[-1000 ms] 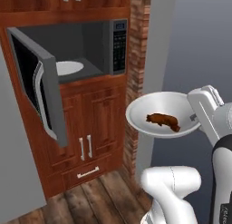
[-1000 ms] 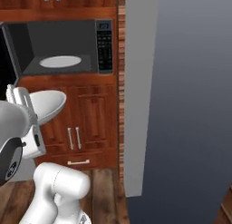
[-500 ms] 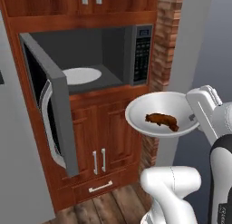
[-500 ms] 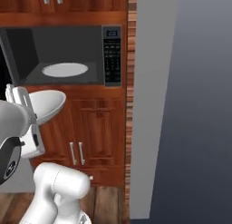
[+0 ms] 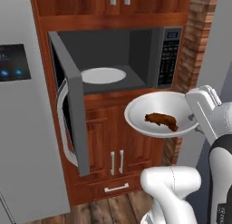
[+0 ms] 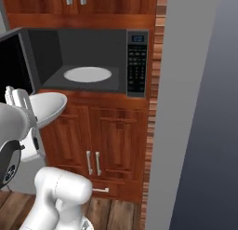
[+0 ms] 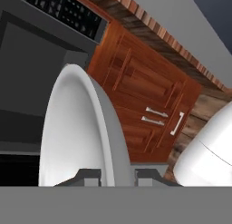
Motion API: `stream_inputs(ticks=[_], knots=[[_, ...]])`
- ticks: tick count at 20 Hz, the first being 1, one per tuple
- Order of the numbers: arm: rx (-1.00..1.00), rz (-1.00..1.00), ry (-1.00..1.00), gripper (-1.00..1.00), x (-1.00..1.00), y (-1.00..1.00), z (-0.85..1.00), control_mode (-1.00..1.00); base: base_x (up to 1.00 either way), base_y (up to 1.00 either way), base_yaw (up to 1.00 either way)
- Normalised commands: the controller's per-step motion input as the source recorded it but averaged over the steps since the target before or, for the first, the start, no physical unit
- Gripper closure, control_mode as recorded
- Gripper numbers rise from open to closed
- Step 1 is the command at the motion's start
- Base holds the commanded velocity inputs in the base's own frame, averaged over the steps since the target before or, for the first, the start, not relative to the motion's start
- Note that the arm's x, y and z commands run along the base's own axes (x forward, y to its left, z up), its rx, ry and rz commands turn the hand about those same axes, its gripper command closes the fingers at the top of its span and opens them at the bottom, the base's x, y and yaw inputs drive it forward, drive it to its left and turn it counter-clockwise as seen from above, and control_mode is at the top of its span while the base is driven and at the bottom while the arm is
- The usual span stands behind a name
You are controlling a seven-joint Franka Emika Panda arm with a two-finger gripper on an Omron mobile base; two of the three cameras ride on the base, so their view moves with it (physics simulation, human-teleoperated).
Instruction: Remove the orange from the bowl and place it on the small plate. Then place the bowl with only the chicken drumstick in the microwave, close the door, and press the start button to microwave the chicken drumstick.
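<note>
The gripper [image 7: 118, 175] pinches the rim of the bowl [image 5: 159, 113], jaws closed on either side of its edge, keeping it level so nothing slides out; the bowl hangs in the air just in front of and below the microwave [image 5: 136, 55], whose door [image 5: 72, 109] stands swung wide to the left; inside the bowl lies only the chicken drumstick [image 5: 161, 120]; the microwave's cavity holds just its white round disc [image 5: 103, 75].

The arm is holding the bowl [image 5: 158, 117] with 1 chicken drumstick [image 5: 161, 120] before the microwave [image 5: 122, 55], whose door [image 5: 70, 105] is hanging open.
</note>
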Motion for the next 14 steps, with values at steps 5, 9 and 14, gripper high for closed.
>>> stream_inputs(ticks=[5,9,14], knots=[[0.0,0.0,0.0,1.0,0.0,0.0,0.0,1.0,0.43,-0.27,0.21],[0.0,0.0,0.0,1.0,0.0,0.0,0.0,1.0,0.33,-0.2,0.16],[0.0,0.0,0.0,1.0,0.0,0.0,0.0,1.0,0.25,-0.13,0.11]])
